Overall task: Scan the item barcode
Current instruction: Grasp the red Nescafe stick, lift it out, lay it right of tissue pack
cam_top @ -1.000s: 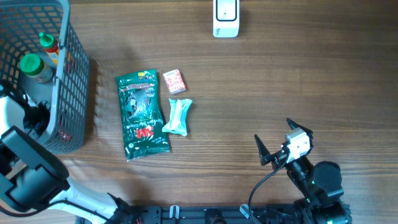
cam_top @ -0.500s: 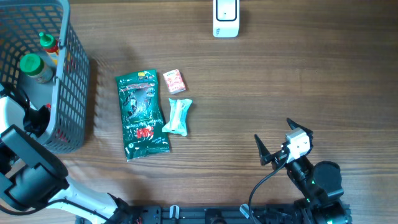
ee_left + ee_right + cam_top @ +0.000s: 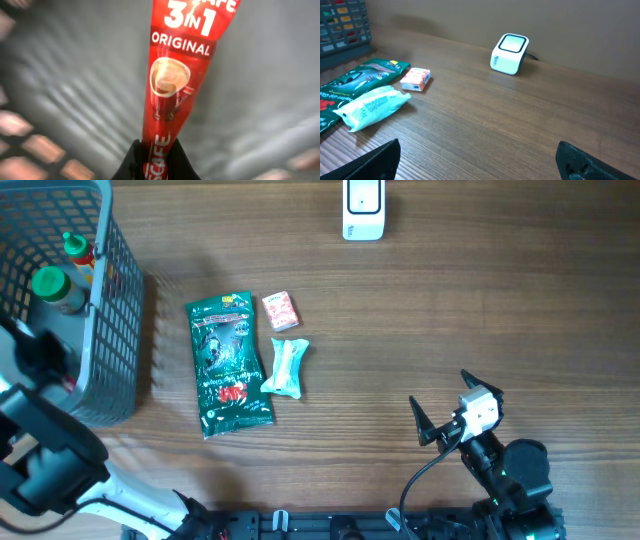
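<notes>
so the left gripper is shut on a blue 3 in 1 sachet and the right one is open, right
Not quite: the sachet is red, not blue, as the left wrist view shows. The left gripper is shut on it and the right gripper is open.

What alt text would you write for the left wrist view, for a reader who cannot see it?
A red 3-in-1 Original coffee sachet, printed with a coffee cup, runs up the middle of the frame, pinched at its lower end by the shut left gripper. Behind it is the blurred grey basket wall.
</notes>
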Tool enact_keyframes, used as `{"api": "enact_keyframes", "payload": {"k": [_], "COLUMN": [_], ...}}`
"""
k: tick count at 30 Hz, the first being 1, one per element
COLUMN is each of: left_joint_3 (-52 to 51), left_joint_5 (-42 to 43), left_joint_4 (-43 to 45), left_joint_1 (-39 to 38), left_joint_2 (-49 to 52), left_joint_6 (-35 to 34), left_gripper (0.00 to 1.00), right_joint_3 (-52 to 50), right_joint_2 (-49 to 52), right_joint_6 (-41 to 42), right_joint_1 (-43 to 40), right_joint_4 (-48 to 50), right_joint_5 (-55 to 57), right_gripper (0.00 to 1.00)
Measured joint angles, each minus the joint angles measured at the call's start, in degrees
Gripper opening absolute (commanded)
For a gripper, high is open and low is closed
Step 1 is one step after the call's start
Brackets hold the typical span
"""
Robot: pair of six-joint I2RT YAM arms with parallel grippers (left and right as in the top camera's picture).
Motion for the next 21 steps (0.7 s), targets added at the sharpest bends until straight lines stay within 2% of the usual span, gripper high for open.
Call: {"api": "enact_keyframes", "payload": {"k": [3, 7, 13, 16, 21], "left_joint_3": [9.68, 13.79, 14.78, 14.82, 14.75], "left_joint_5": [0.00, 4.07, 24.09, 32.52, 38.36], "left_joint_4": [-1.62, 0.28, 8.83, 10.47, 9.70], "left_joint_1": [0.00, 0.02, -2.23, -8.44, -23.74], "left_joint_2": [-4.70, -12.28, -22.82, -25.11, -25.14], "left_joint_6": [-0.02, -0.07, -0.22, -0.20, 0.35], "left_gripper": [0.04, 0.04, 0.04, 0.04, 0.04], "right_joint_3": [0.00, 0.00, 0.00, 0.00, 0.00], "right_joint_2": [0.00, 0.00, 0.00, 0.00, 0.00], "right_joint_6": [0.00, 0.00, 0.00, 0.00, 0.00], "right_joint_1": [0.00, 0.00, 0.00, 0.00, 0.00], "right_joint_4": [0.00, 0.00, 0.00, 0.00, 0.00], "right_joint_5": [0.00, 0.00, 0.00, 0.00, 0.00], "right_gripper": [1.00, 1.00, 1.00, 1.00, 1.00]}}
